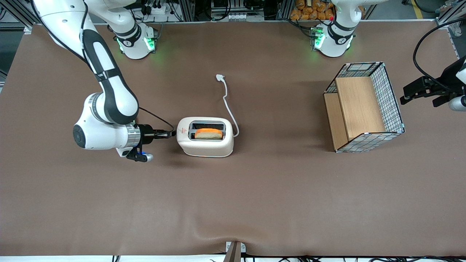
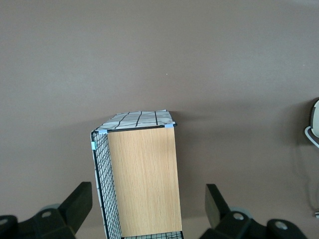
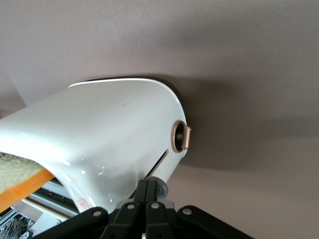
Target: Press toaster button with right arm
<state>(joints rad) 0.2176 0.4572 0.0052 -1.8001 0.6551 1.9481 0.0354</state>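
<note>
Gripper (image 1: 172,134): held level at the toaster's (image 1: 205,145) short end face, fingers (image 3: 145,191) pressed together, tips at the button (image 3: 157,185) above the copper dial (image 3: 180,137). Toaster: stood on the brown table (image 1: 233,203), just ahead of the fingertips; a slice of bread (image 1: 208,134) is seated in one slot. White cord (image 1: 227,103): trailed from the toaster, away from the fingers.

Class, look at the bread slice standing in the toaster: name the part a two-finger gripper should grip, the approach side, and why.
Grip the bread slice's exposed top edge from straight above, fingers across its flat faces: only that edge rises out of the toaster. The gripper, shut, is at the toaster's short end.
</note>
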